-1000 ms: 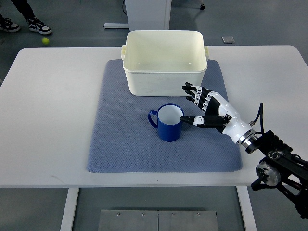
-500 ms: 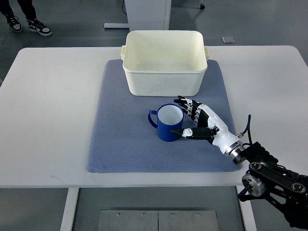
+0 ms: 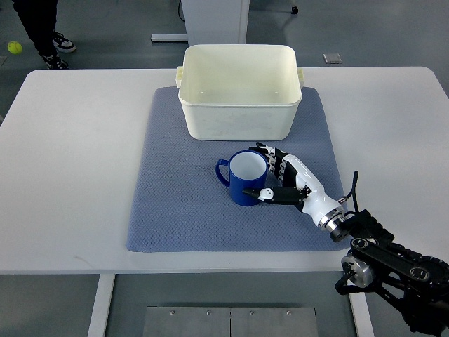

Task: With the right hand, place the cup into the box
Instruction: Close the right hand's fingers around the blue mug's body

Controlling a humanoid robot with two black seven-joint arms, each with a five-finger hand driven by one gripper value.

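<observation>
Cup [image 3: 241, 178]: blue, upright on grey mat [image 3: 175, 203], at six o'clock of the empty cream box [image 3: 238, 98]; right hand [image 3: 284, 184] at its three o'clock, fingers spread around the wall, not yet closed; risk: thumb nudging the cup over before closure.

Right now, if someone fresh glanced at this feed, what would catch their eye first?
Probably the blue cup standing upright in the middle of the grey mat, with the right hand wrapped around its right side, thumb at the near wall and fingers at the far one. Just behind it sits the empty cream box, open at the top. A green ball lies on the floor at the far left.
</observation>
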